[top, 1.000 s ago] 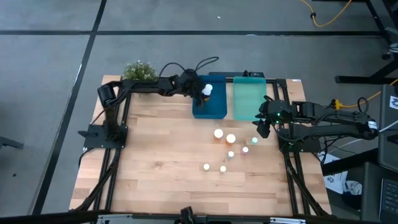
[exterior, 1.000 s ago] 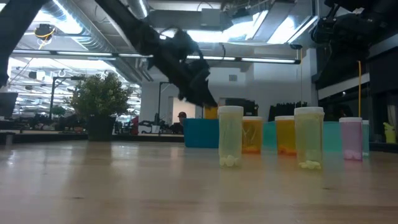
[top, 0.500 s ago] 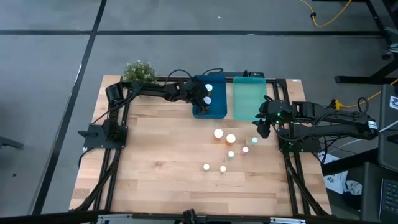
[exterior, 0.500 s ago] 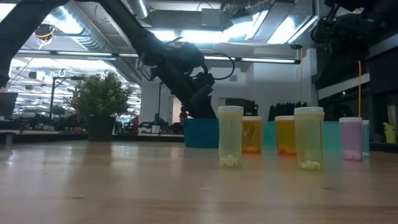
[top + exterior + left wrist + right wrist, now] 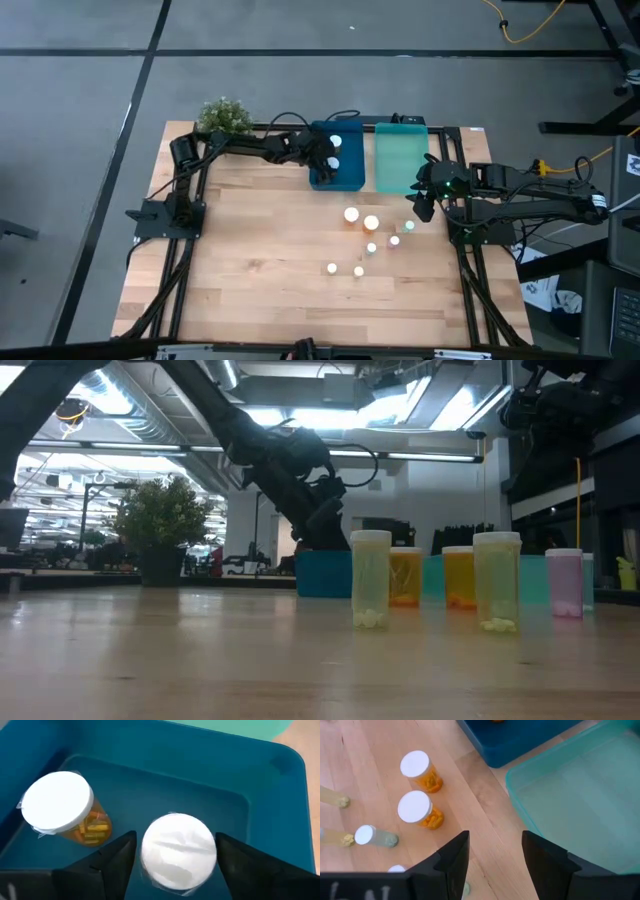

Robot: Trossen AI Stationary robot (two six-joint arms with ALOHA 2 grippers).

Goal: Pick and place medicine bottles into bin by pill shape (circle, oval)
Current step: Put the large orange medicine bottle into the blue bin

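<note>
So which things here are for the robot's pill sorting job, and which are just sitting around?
For the job:
- medicine bottles, most on the table, two already in the blue bin
- blue bin
- teal bin, nothing in it that I can see
- left end effector, open over the blue bin

Just sitting around:
- potted plant
- yellow cable on the floor
</note>
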